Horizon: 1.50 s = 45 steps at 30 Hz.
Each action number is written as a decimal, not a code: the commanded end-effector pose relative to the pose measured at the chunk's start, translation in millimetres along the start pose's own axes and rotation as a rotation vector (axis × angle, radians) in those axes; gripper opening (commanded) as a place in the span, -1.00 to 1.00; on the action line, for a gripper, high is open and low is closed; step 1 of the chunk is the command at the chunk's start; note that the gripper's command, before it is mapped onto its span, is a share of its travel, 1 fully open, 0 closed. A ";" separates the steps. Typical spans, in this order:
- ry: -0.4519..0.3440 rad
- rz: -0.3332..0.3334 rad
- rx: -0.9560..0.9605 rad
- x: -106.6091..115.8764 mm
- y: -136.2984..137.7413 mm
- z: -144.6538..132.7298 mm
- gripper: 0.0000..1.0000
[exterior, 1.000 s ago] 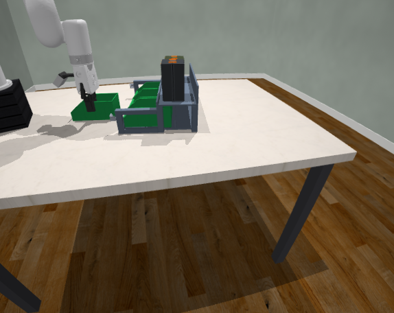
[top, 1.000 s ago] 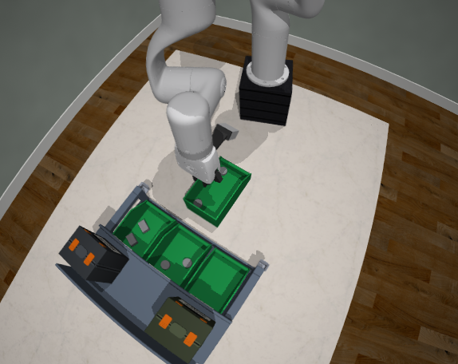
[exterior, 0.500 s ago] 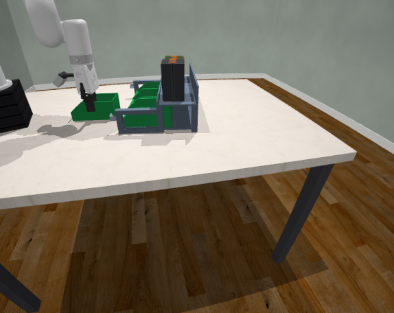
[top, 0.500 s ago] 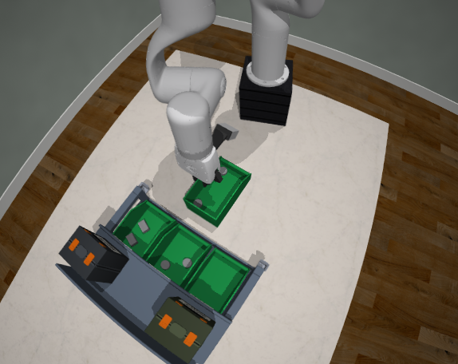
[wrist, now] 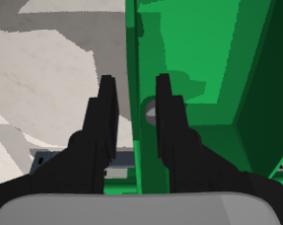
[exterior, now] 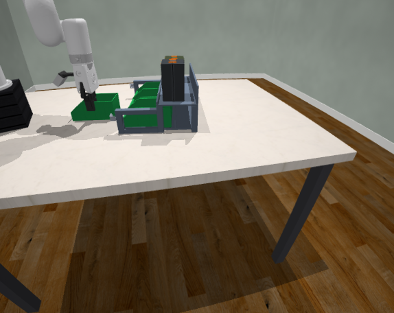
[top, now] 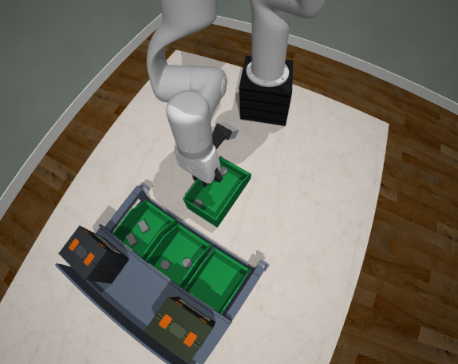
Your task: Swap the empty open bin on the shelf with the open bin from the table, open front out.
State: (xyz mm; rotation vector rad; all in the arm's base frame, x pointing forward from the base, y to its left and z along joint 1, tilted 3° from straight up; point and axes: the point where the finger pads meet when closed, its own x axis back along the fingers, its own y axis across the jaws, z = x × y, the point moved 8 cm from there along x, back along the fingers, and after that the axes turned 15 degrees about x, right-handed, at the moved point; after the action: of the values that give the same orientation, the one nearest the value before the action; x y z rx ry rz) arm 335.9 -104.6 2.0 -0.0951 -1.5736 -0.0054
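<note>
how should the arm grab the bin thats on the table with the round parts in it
Probably best by the side wall that the gripper straddles, around mid-length, from straight above: the wall is thin and upright, the bin's top is open, and one finger fits inside beside a round part

A black case (top: pixel 93 254) (exterior: pixel 172 80) stands beside an olive case (top: pixel 180 330).

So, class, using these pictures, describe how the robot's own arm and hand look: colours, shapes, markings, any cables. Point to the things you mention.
The arm (top: pixel 190 124) (exterior: pixel 78 38) is smooth, rounded and pale grey, with a darker grey band near the wrist. The hand (top: pixel 212 180) (exterior: pixel 89 103) (wrist: pixel 136 93) has a whitish body with small round fittings and two slim, black, stepped fingers. No cables or readable lettering show.
</note>
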 end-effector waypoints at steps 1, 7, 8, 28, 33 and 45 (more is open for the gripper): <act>-0.003 0.000 0.000 2.1 -0.3 -1.0 -0.49; -0.003 0.000 0.000 5.7 -0.3 -1.0 -0.49; -0.003 0.000 0.000 6.4 -0.3 -1.0 -0.49; -0.003 0.000 0.000 28.2 -0.3 -0.9 -0.49; -0.003 0.000 0.000 34.2 -0.3 -0.9 -0.49; -0.003 0.000 0.000 61.0 -0.3 -0.8 -0.49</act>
State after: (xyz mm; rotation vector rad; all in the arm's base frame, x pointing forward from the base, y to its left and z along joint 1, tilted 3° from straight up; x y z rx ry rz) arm 335.8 -101.4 54.1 -0.0958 -1.5740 -0.0047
